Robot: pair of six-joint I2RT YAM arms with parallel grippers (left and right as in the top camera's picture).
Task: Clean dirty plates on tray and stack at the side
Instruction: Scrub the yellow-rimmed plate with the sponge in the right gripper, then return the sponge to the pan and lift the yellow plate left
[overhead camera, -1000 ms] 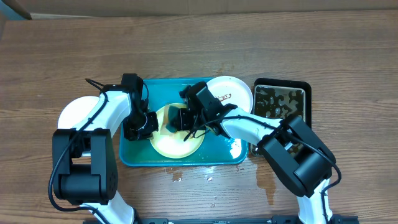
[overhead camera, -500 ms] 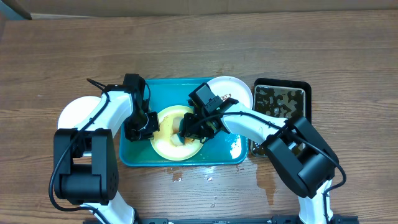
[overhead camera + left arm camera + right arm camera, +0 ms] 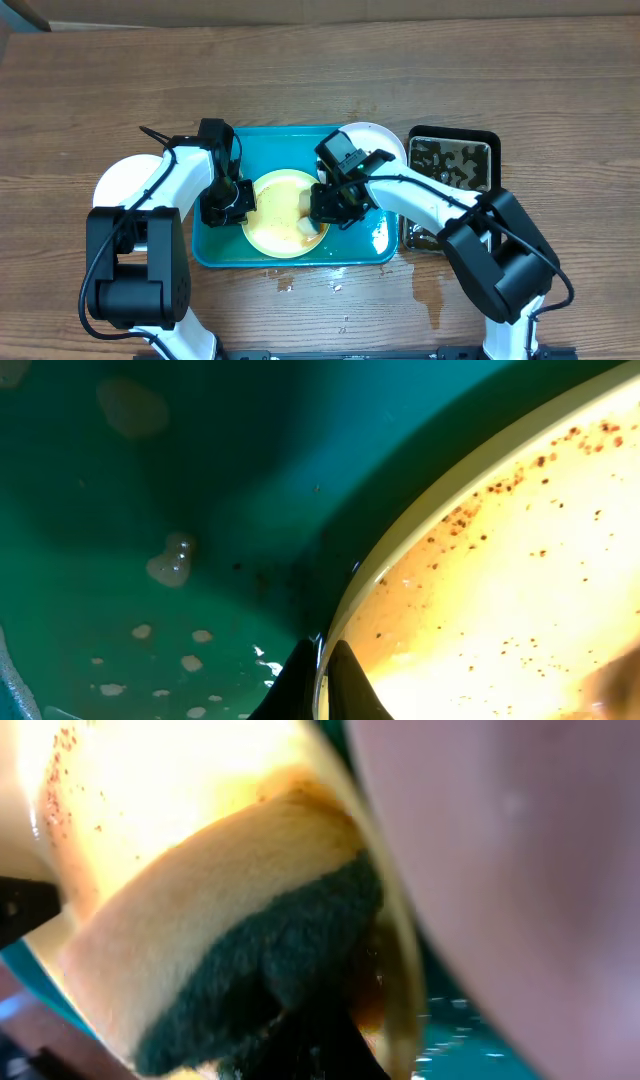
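Counted three plates: yellow-green plate [image 3: 275, 230] inside the tray [image 3: 265, 150]; white plate [image 3: 380, 142] at the tray's far right corner; second white plate [image 3: 115, 180] on the bench [image 3: 320, 70], just left of the tray. Counted one teal tray, wet with droplets; one black pan [image 3: 452, 165] of murky water just right of it. Noted left pincer [image 3: 320, 672] pinched tight on the yellow-green plate's speckled rim. Noted right pincer [image 3: 318, 212] clamped on a sponge [image 3: 200, 920], pressed against that plate's right side.
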